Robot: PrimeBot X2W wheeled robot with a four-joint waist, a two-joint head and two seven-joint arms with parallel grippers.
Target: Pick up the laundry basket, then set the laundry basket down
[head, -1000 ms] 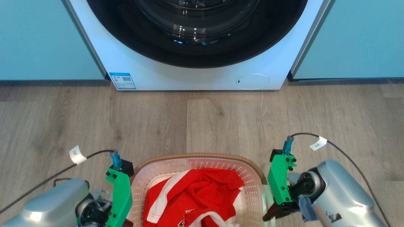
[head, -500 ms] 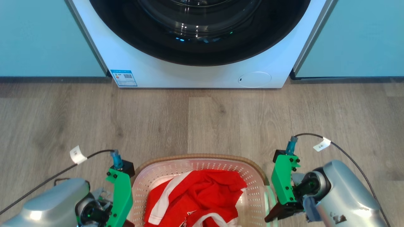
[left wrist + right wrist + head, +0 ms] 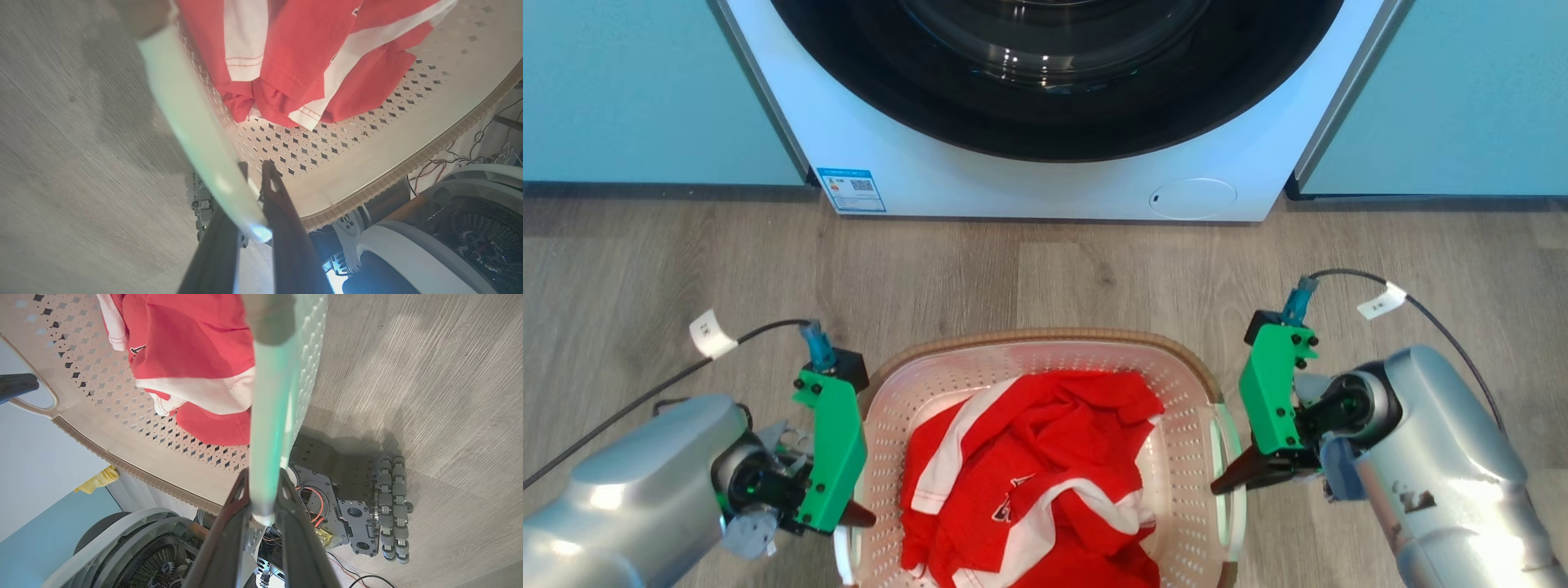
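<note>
The laundry basket point(image 3: 1045, 336), cream-white with perforated walls and a brown rim, is held between my two arms low in the head view. A red and white garment point(image 3: 1037, 457) lies inside it. My left gripper point(image 3: 862, 516) is shut on the basket's pale left handle point(image 3: 196, 122), with one finger on each side of it point(image 3: 255, 167). On the opposite side my right gripper point(image 3: 1223, 486) is shut on the right handle point(image 3: 269, 416), which runs up between its fingers point(image 3: 263, 473). The basket's floor and walls point(image 3: 102, 400) show in both wrist views.
A white washing machine point(image 3: 1045, 188) with a dark round door stands straight ahead, between teal cabinet fronts point(image 3: 645, 90). Wood-look floor point(image 3: 1094, 269) lies between it and the basket. My wheeled base point(image 3: 347, 498) shows under the basket in the right wrist view.
The basket and both grippers have moved up the head view, toward the washing machine, with more of the basket showing now. The camera has also shifted slightly.
</note>
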